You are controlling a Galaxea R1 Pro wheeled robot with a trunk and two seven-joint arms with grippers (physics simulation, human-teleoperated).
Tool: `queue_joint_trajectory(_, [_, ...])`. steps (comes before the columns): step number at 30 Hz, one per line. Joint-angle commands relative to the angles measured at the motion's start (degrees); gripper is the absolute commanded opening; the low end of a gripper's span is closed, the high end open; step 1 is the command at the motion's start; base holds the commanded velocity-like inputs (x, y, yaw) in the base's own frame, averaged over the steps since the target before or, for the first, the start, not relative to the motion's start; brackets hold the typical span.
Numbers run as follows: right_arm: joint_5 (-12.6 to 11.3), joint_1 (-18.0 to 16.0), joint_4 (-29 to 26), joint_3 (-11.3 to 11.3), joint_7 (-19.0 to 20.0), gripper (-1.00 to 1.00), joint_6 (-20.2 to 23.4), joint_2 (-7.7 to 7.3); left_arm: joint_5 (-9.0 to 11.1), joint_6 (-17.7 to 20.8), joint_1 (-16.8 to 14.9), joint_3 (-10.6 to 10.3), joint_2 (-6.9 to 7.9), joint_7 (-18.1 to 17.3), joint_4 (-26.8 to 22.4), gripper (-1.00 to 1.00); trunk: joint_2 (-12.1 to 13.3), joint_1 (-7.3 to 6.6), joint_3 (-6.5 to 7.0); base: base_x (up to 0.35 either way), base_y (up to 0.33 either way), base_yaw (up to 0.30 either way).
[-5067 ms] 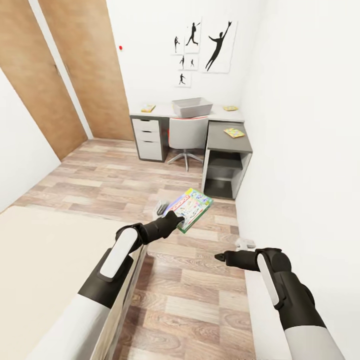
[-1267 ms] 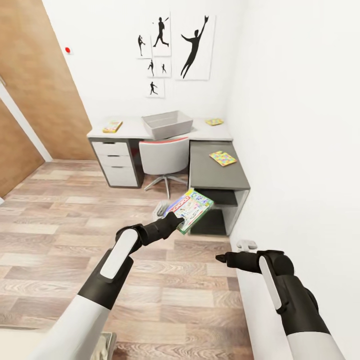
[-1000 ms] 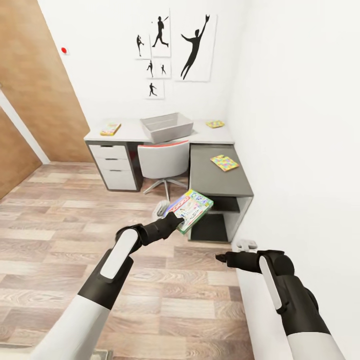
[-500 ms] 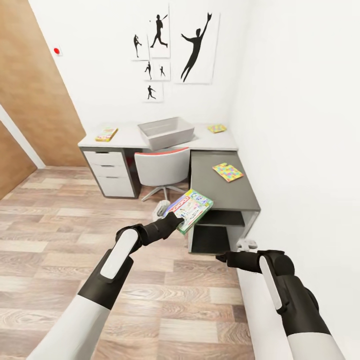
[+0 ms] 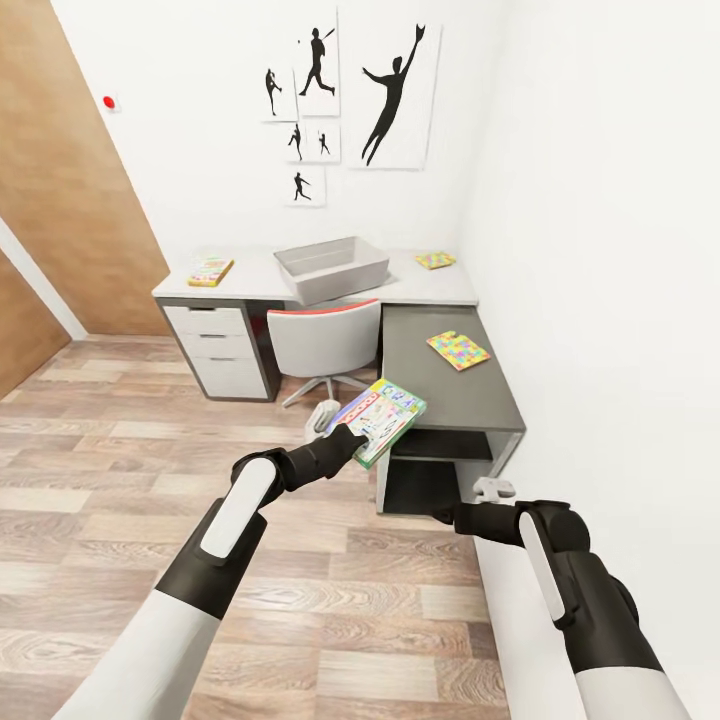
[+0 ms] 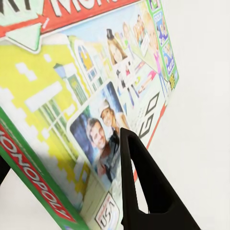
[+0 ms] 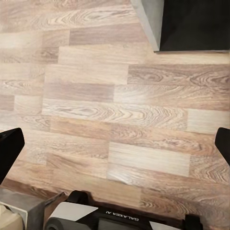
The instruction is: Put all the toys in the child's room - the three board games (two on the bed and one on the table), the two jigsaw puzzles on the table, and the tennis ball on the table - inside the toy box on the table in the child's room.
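Note:
My left gripper [image 5: 352,438] is shut on a green-edged Monopoly board game [image 5: 381,419], held tilted above the floor; one dark finger [image 6: 143,191] lies across its lid [image 6: 72,96]. My right gripper [image 5: 440,515] hangs open over bare floor, its fingertips [image 7: 9,148] far apart. Ahead, the light grey toy box [image 5: 330,268] stands on the table [image 5: 440,288]. A flat yellow-and-red board game [image 5: 210,270] lies at the table's left end. One jigsaw puzzle [image 5: 435,260] lies at its right end, another [image 5: 458,350] on the lower dark cabinet. The tennis ball is out of view; a corner of the bed shows in my right wrist view.
A grey chair with a red seat [image 5: 325,335] is tucked under the table, between the white drawers [image 5: 225,350] and the dark grey side cabinet [image 5: 450,385]. A white wall runs close along my right. Wooden doors [image 5: 70,200] stand at the left over plank floor [image 7: 120,96].
The whole view has shifted: the camera has come closer to the table and the bed has dropped out of the head view. Both arms hold the same pose, the left still gripping the game.

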Motion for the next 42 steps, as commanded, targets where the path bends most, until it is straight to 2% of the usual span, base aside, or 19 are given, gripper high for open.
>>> queue_joint_trajectory(1, [-0.45,-0.03,-0.06,-0.04,-0.18,1.0,0.31,-0.01,0.59,0.08,-0.03,0.02,0.0,0.58,-0.07,-1.0,-0.11,0.03,-0.1,0.019,0.0,0.0])
queue_joint_trajectory(42, [-0.45,0.03,-0.12,-0.04,-0.18,1.0,0.31,-0.01,0.65,0.06,0.04,0.07,0.3,0.44,-0.15,-1.0,-0.11,0.03,-0.1,0.037,-0.021,0.0])
